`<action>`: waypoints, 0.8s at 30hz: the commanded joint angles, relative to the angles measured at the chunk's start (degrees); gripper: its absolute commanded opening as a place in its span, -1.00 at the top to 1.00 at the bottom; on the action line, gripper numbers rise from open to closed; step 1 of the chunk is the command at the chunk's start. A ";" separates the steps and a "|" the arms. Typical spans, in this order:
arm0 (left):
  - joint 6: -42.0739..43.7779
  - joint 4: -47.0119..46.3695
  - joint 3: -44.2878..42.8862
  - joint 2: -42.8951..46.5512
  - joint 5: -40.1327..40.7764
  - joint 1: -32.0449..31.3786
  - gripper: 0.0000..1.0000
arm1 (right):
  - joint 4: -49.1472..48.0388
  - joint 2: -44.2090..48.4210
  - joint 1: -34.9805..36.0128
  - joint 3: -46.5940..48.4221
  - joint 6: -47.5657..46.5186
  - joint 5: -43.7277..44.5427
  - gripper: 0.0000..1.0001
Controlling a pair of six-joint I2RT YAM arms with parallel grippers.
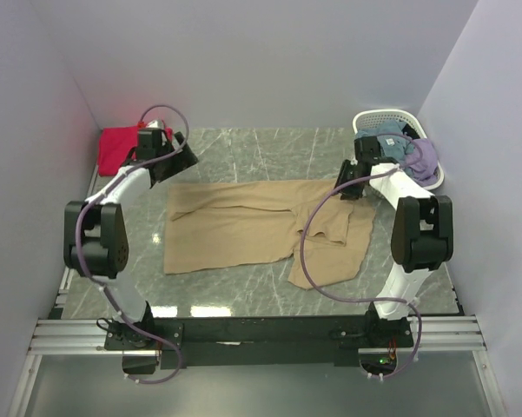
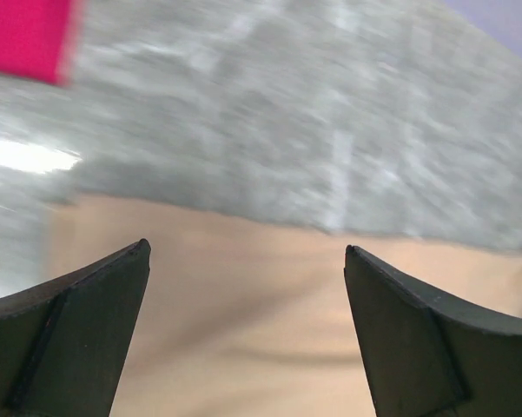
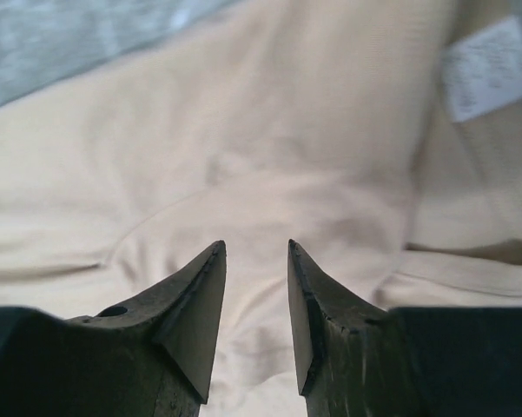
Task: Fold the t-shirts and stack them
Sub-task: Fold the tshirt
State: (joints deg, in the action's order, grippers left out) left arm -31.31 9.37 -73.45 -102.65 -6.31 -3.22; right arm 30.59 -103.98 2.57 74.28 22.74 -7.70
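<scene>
A tan t-shirt lies spread on the marble table, partly folded, with a sleeve hanging toward the near right. A red-pink t-shirt sits folded at the far left corner. My left gripper hovers over the tan shirt's far left edge, wide open with nothing between its fingers. It looks down on tan cloth and a corner of the red shirt. My right gripper is at the shirt's far right, near the collar. Its fingers stand apart over tan cloth, beside the white neck label.
A white lattice basket with blue and purple clothes stands at the far right corner, just behind the right arm. Walls close in the table on the left, back and right. The arms' mounting rail runs along the near edge.
</scene>
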 commanded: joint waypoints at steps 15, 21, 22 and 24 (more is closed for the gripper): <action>-18.44 -12.62 23.09 14.06 1.91 -11.45 -0.99 | -2.29 1.33 4.73 0.69 -1.74 -5.39 0.16; -22.30 -13.85 25.64 13.80 5.68 -12.07 -0.99 | -2.55 0.19 5.34 0.78 -1.91 -5.48 0.16; -22.74 -13.85 25.81 13.53 5.86 -12.24 -0.99 | -2.29 0.01 5.25 1.04 -2.00 -5.48 0.16; -24.32 -13.15 26.16 13.53 6.13 -12.85 -0.99 | -2.38 -0.34 5.17 1.13 -2.17 -5.48 0.16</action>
State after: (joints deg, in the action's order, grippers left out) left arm -52.05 -1.93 -47.90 -88.86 -2.68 -15.05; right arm 29.54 -103.77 7.42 74.87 21.52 -12.75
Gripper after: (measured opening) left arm 0.995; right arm 0.420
